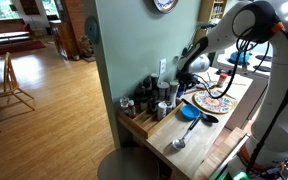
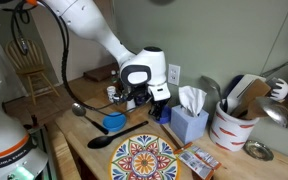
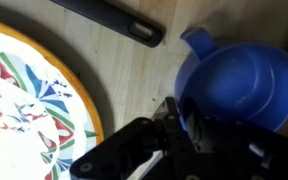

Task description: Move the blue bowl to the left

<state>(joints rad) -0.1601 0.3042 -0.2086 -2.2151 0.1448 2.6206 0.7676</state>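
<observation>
The blue bowl [image 2: 115, 121] is small, plain and bright blue, and sits near the tissue box beside the patterned plate [image 2: 144, 160]. It also shows in an exterior view [image 1: 188, 113] and fills the right of the wrist view [image 3: 239, 80]. My gripper [image 3: 184, 125] is low over the bowl's near rim, with one finger outside it and the other inside. The jaws are still closing on the rim. The gripper shows in both exterior views [image 2: 132, 103] [image 1: 184, 89]. Whether the bowl rests on the wood or is slightly lifted cannot be told.
A black ladle [image 2: 102, 140] lies by the bowl, and its handle [image 3: 114, 25] shows in the wrist view. A metal spoon [image 1: 179, 140] lies near the counter edge. A tissue box [image 2: 189, 122] and a utensil crock [image 2: 232, 125] stand by the wall. Jars [image 1: 149, 95] line the counter's far end.
</observation>
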